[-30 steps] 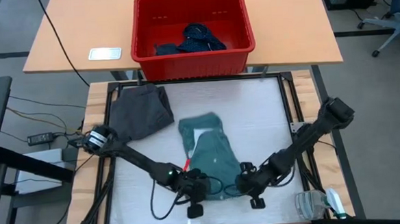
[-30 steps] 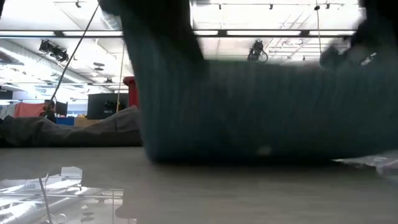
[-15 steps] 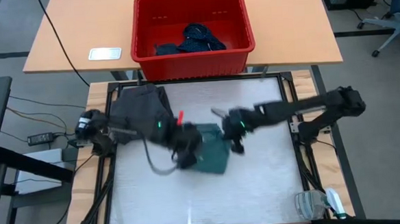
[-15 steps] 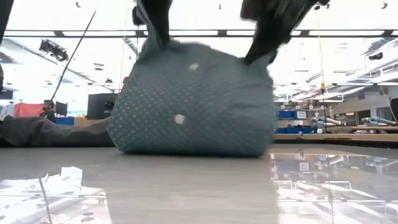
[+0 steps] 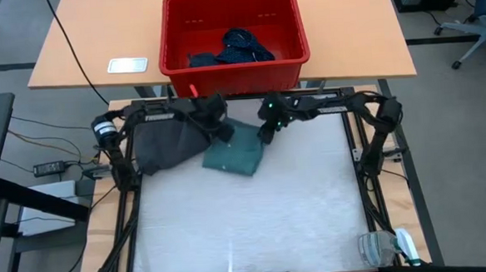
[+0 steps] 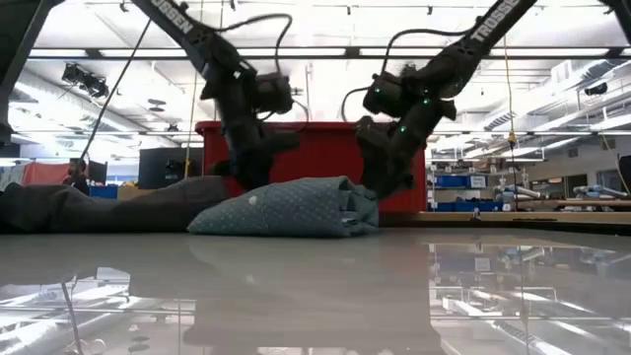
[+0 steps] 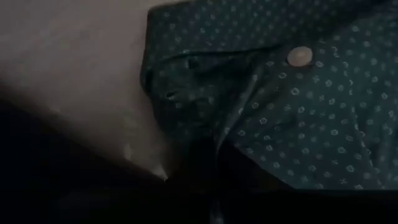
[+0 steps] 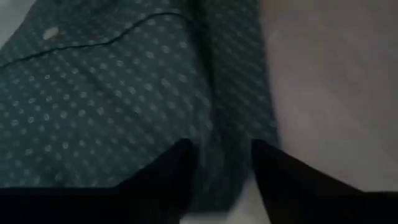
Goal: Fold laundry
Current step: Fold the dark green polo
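The teal-green dotted shirt (image 5: 235,153) lies folded into a compact bundle (image 6: 286,209) on the white table, far of middle. My left gripper (image 5: 223,130) stands at its far left corner, shut on cloth. At the shirt's right edge is my right gripper (image 5: 266,135), open, with the folded edge between its fingers (image 8: 221,168). A charcoal grey garment (image 5: 166,140) lies crumpled at the far left, touching the shirt. Navy dotted cloth (image 5: 238,46) lies in the red basket (image 5: 235,71). My left gripper holds the shirt by a bunched edge at its far left corner (image 7: 214,146), coming down at a slant from the far side. The dark fingers hide the contact itself. The shirt rests on the table. My right gripper's open fingers (image 8: 180,165) flank the shirt's folded right edge (image 8: 217,149); I cannot tell whether they touch it.
The red basket stands on a wooden table beyond the far edge, with a white flat object (image 5: 128,65) to its left. A clear plastic item (image 5: 386,247) sits at the near right corner. The near half of the white table surface (image 5: 248,227) lies bare.
Both grippers have swept from the table's near edge up and over to its far side, carrying the shirt's near end. The shirt, stretched long before, has been folded over onto its far part and now lies as a short bundle. Both grippers have come down low at its far end.
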Robot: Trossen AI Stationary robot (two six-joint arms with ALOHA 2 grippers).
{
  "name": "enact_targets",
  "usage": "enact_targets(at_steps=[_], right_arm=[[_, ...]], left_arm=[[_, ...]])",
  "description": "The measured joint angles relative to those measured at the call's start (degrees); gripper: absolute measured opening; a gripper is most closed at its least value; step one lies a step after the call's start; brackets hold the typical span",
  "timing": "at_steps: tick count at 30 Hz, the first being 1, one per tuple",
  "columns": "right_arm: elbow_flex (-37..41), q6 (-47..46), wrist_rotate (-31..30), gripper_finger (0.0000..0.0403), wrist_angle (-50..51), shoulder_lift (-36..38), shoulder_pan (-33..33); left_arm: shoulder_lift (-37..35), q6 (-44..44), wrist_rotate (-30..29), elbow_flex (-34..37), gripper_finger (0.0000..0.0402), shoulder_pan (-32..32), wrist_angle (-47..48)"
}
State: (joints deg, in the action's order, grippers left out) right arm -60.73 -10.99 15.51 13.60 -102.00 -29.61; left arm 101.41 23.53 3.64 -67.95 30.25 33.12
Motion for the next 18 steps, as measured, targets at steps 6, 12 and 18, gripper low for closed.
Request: enact_targets(at_steps=[6,12,18], right_arm=[[0.0,-4.96,1.78,0.0242,-2.66,8.65,-2.68],[-0.04,5.12,7.3,0.0233,-10.64,11.15,0.16],[-0.04,8.02,8.26,0.0207,-12.65,4.1,2.68]], left_arm=[[-0.11,-5.55,1.62,0.0,0.0025,3.89,-2.3],[-0.11,-8.25,1.62,-0.02,0.0062,2.39,-10.74],[-0.45,-7.83,1.68,-0.59,0.0135,1.67,-14.24]])
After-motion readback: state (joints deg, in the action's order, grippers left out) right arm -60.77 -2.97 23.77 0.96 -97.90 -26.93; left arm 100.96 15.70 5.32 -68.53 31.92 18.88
